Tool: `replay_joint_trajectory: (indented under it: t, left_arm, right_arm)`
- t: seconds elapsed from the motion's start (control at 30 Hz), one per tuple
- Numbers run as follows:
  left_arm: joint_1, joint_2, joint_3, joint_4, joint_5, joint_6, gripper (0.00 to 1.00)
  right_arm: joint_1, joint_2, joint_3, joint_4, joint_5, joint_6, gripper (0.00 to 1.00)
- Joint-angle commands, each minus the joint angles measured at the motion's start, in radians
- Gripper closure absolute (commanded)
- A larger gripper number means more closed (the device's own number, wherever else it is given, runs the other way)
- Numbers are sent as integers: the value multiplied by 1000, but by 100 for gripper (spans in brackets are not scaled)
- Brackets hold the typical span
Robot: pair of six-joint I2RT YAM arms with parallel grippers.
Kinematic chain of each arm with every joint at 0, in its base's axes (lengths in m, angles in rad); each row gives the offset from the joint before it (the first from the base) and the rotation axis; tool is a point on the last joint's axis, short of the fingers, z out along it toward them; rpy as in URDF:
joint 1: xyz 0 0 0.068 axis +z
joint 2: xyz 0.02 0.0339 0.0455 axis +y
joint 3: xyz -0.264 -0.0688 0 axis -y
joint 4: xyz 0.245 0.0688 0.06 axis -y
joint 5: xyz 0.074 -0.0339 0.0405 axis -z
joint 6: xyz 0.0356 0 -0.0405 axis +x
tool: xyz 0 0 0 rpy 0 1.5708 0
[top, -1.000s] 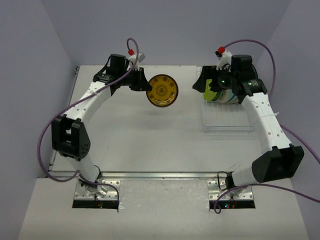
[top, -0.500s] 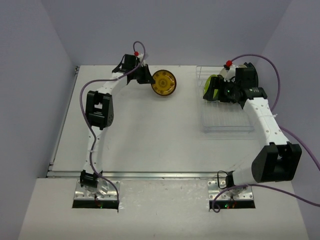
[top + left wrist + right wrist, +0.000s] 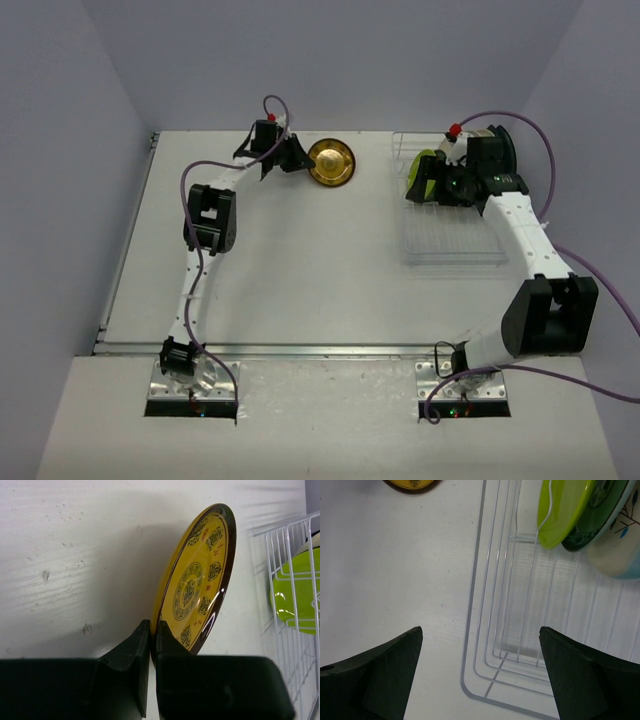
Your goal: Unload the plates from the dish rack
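Tabletop; plate between left fingers (tilted)

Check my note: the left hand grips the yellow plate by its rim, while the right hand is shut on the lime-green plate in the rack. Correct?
Not quite. The left hand does grip the yellow plate by its rim, but the right hand is open. The right wrist view shows its fingers spread wide, holding nothing, and the lime-green plate stands in the rack.
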Motion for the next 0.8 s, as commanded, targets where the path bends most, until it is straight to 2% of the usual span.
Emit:
replay_joint_trajectory:
  t: [0.0, 0.17, 0.23, 0.47, 0.63, 0.67, 0.77]
  left_arm:
    - [-1, 21, 44, 102, -15, -55, 93]
    - [-1, 29, 30, 106, -23, -73, 77]
    - [2, 26, 25, 102, -32, -76, 63]
    - [8, -8, 36, 93, -42, -67, 58]
    - [15, -115, 16, 63, -61, -21, 55]
    - [15, -144, 12, 58, -67, -15, 54]
    - [15, -306, -70, 56, -155, 89, 50]
  right_arm:
    - [-4, 15, 11, 43, 39, 22, 1]
    - [-2, 14, 21, 39, 80, 29, 1]
    - [-4, 13, 27, 35, 96, 26, 1]
    - [-4, 9, 51, 19, 151, -2, 5]
    - [-4, 37, 125, 11, 251, -43, 24]
    - [-4, 47, 128, 11, 261, -51, 26]
    - [7, 100, 198, 15, 337, -94, 42]
